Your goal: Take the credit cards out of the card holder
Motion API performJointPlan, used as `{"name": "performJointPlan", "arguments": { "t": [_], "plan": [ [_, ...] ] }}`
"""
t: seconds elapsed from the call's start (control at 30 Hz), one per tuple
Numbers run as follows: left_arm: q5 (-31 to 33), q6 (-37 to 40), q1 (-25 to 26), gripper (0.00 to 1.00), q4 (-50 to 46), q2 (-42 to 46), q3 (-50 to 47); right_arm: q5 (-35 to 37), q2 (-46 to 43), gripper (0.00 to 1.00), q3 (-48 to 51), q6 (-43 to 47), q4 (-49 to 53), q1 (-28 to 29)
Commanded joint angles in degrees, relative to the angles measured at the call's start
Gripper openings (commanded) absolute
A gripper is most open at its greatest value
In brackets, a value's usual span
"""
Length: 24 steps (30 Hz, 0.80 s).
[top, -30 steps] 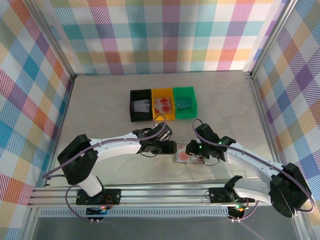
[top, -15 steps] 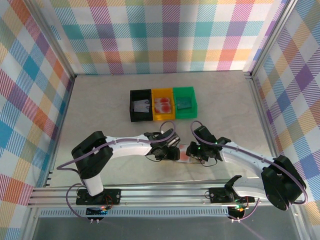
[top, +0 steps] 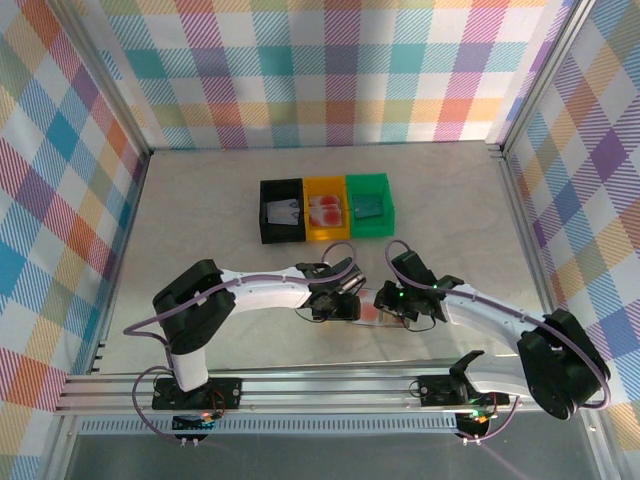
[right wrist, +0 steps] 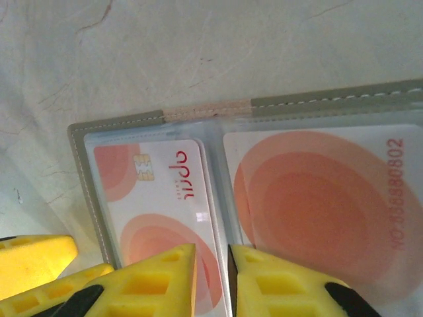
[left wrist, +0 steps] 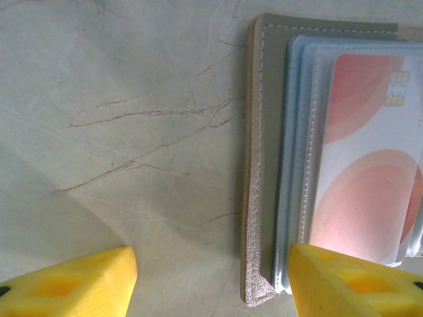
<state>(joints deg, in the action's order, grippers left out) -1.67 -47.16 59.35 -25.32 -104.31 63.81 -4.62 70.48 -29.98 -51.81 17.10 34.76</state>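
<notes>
Card holder [top: 372, 309] lies open and flat on the bench [top: 200, 220], near-centre, between the two arm tips. Two pink credit cards [right wrist: 324, 211] sit in its clear sleeves: chip card [right wrist: 158, 191] on one leaf, numbered card on the other. On the left arm the left jaws are wide apart, straddling the holder's outer edge, with one fingertip [left wrist: 73, 284] over bare bench and the other fingertip [left wrist: 350, 284] over the holder's corner on the chip-card side. On the right arm the right jaws are almost together with a slim gap, fingertips [right wrist: 152, 284] down at the fold, right by the chip card's inner edge; can't tell if they pinch it. Black bin [top: 281, 213], yellow bin [top: 325, 210] and green bin [top: 369, 207] stand in a row farther back, well apart from the holder.
</notes>
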Motion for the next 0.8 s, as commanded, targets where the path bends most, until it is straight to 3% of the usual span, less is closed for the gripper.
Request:
{"name": "performJointPlan", "arguments": {
  "t": [0.0,0.5,0.77],
  "plan": [
    [-0.5,-0.9,0.9,0.63,-1.0,-3.6,0.1,-1.6,1.1,0.23,0.9,0.7,-2.1,-0.6],
    [-1.3,-1.0,1.8,0.63,-3.1,-8.9,1.2,-3.2,1.8,0.22,2.8,1.8,-7.5,-0.6],
    [-2.1,-0.9,2.3,0.62,-2.8,-11.7,1.7,-0.2,0.1,0.23,2.9,2.4,-4.8,-0.7]
  ]
}}
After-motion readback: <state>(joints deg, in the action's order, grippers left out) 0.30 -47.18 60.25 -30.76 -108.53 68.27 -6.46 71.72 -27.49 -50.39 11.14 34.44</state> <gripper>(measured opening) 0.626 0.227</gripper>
